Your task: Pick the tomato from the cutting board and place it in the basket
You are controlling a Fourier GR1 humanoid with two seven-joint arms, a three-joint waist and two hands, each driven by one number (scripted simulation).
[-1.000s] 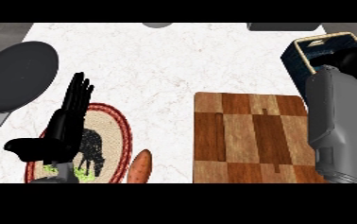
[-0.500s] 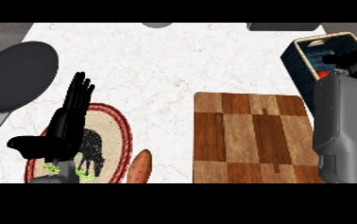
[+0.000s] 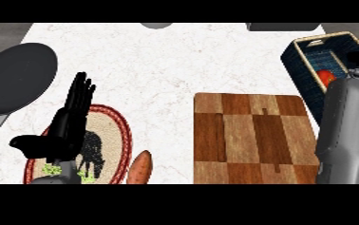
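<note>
- Mostly hidden: the right hand. Only its grey forearm (image 3: 340, 134) shows, rising along the right edge of the frame and covering the right rim of the cutting board (image 3: 249, 136); whether the fingers are apart or closed cannot be told.
- Basket (image 3: 303, 58) at upper right, dark blue inside with a tan rim, cut off by the frame edge and partly covered by the forearm.
- Tomato (image 3: 325, 77) shows as a small red patch inside the basket, just above the forearm's top; its full outline is hidden.
- Cutting board, lower right of centre, bare wood in patchwork; lower edge cut off.
- Left hand (image 3: 69, 122) at lower left, fingers straight and pointing up, thumb out to the left, holding nothing. It covers part of a round plate (image 3: 116, 129) with a red rim and a dark animal figure.
- Orange, carrot-like vegetable (image 3: 140, 167) just right of the plate, lower end cut off.
- Dark grey round object (image 3: 24, 79) at the left edge, partly out of view.
</note>
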